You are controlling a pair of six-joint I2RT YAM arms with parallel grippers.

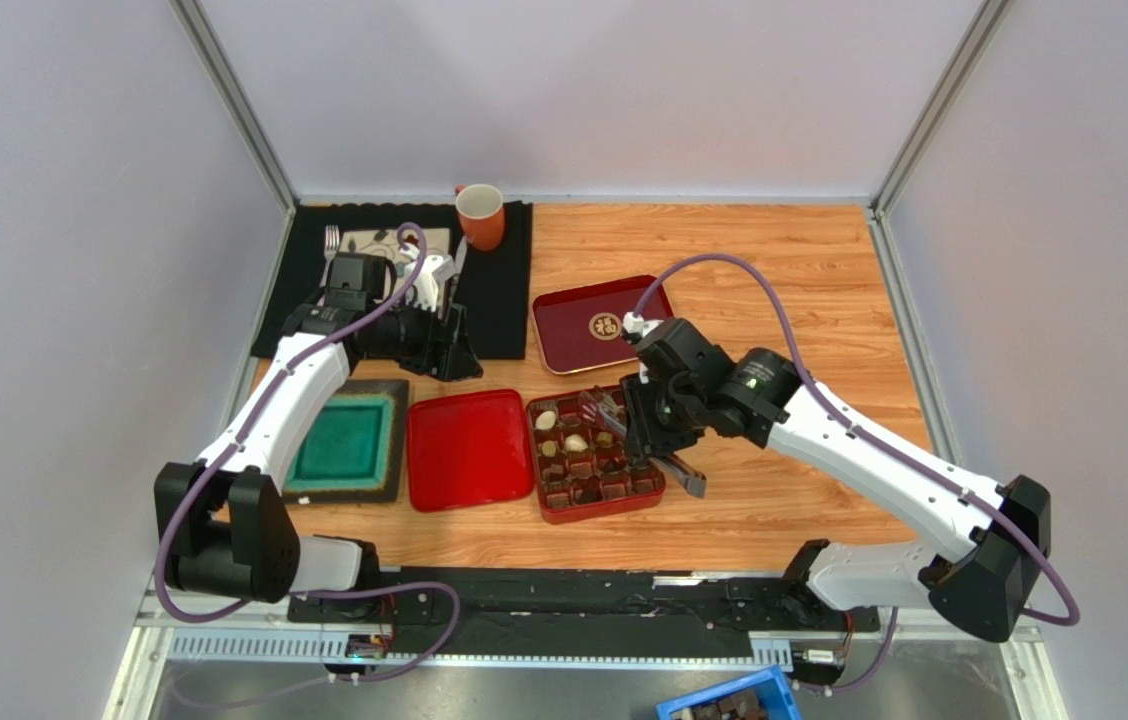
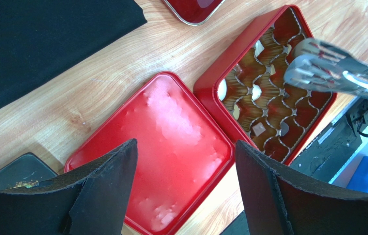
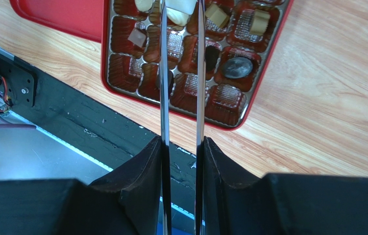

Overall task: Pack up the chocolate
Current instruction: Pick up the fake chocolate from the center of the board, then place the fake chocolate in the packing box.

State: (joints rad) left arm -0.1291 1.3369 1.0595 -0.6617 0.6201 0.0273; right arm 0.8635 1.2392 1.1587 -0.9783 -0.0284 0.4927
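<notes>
The red box [image 1: 597, 513] with gridded compartments sits at front centre. It holds several small chocolates, white [image 3: 180, 14], tan [image 3: 216, 14] and dark [image 3: 239, 66]. My right gripper [image 1: 642, 420] is shut on metal tongs [image 3: 163, 73], whose heads [image 2: 318, 61] hover over the box with nothing seen between them. In the right wrist view the gripper [image 3: 181, 147] pinches both tong arms. My left gripper [image 2: 186, 152] is open and empty, above the flat red lid [image 2: 171, 132] left of the box [image 2: 210, 88]; in the top view it [image 1: 450, 338] is behind the lid [image 1: 468, 447].
A dark red tray with a gold emblem [image 1: 600, 323] lies behind the box. An orange mug [image 1: 480, 215] stands on a black mat [image 1: 503, 285] at the back. A dark tray with a green inside [image 1: 340, 443] sits left of the lid.
</notes>
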